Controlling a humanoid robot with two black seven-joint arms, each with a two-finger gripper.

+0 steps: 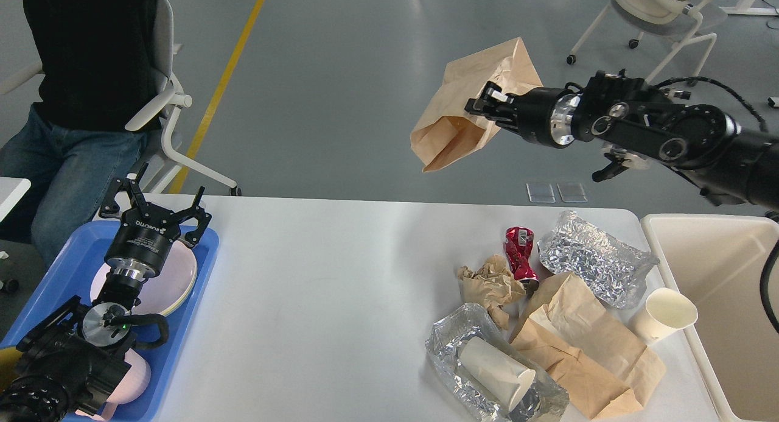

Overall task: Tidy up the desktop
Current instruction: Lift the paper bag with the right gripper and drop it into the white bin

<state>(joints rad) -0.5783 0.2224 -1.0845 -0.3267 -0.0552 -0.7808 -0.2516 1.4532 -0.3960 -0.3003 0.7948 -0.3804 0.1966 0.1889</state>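
Note:
The white desktop (316,300) fills the lower view. My right gripper (484,105) is shut on a brown paper bag (465,114) and holds it high in the air, above and behind the desktop's far edge. The bag hangs tilted with its mouth down to the left. My left gripper (155,204) is open and empty over a pink plate (173,282) in the blue tray (55,276) at the left. Litter lies at the desktop's right: a crushed red can (519,251), a crumpled paper wad (490,285), foil pieces (593,257), flat brown bags (584,349), white paper cups (663,312).
A cream bin (724,288) stands off the desktop's right edge. A foil sheet (450,349) at the front right holds a lying white cup (496,370). A seated person (79,105) is at the back left. White chairs stand on the grey floor behind.

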